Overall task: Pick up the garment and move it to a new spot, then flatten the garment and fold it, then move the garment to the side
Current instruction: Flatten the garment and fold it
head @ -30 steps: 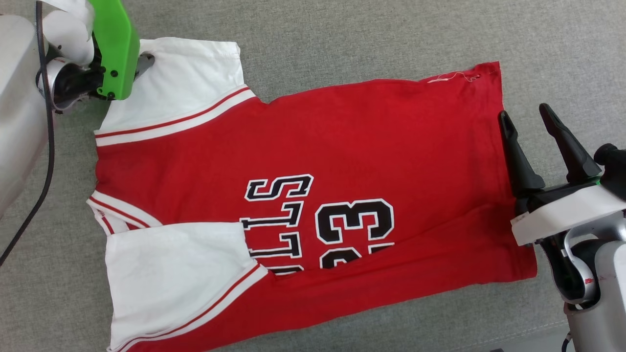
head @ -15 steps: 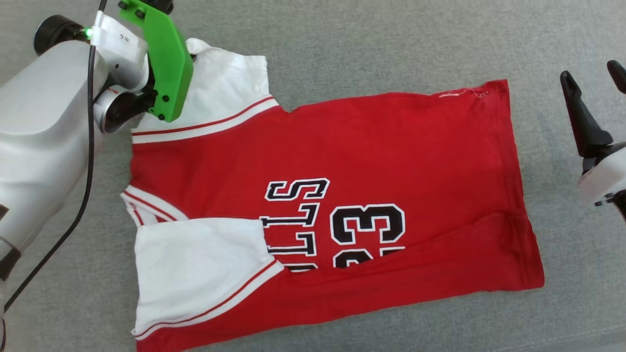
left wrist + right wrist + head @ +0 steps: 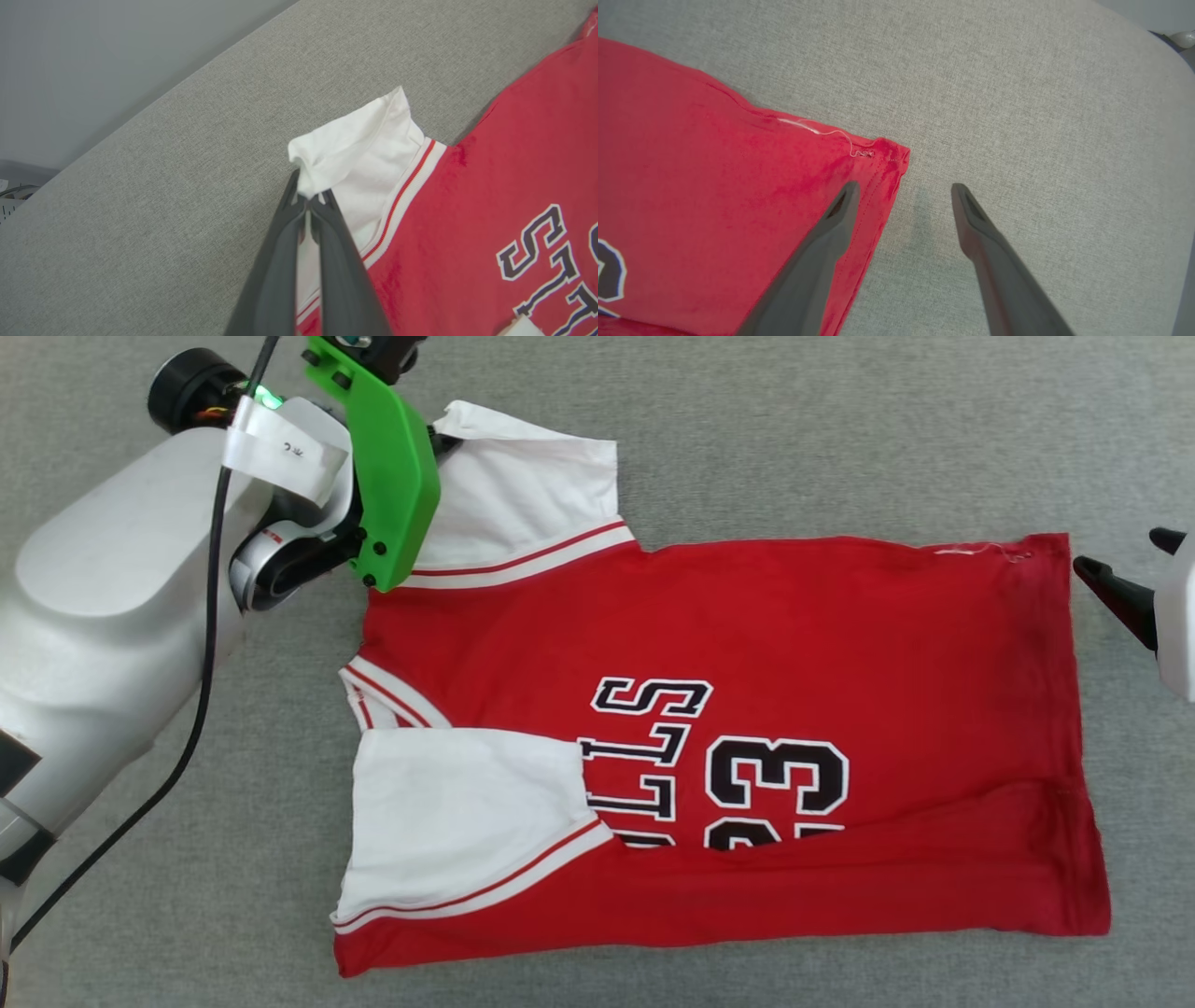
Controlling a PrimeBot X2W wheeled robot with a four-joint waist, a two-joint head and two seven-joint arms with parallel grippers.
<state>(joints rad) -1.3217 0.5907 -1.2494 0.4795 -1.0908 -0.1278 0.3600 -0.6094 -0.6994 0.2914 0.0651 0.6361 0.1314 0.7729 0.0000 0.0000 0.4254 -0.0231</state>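
The garment (image 3: 747,644), a red jersey T-shirt, lies spread front-up across the middle of the grey upholstered surface (image 3: 840,429) in the head view, with its neckline toward 9 o'clock and its hem toward 3 o'clock. The black-and-white "33" (image 3: 780,775) and the lettering beside it sit a little toward 5 o'clock of centre, partly covered by a fold of red cloth along the 6 o'clock edge. One white sleeve (image 3: 457,812) is folded in over the front at 7 o'clock. The other white sleeve (image 3: 523,495) sticks out toward 11 o'clock. There the left gripper (image 3: 308,203) has its jaws pressed together on the outer corner of that sleeve, and the cloth bunches into a small raised peak at the fingertips. A green bracket (image 3: 392,476) on the left wrist covers the fingers in the head view, and a black cable (image 3: 201,663) runs down the pale forearm. The right gripper (image 3: 904,186) sits at 3 o'clock by the hem, jaws wide apart and holding nothing. In the right wrist view one finger lies over the red hem and the other over bare grey fabric, with the hem corner and its loose white thread (image 3: 822,133) toward 11 o'clock of the tips. Whether that finger touches the cloth cannot be told.
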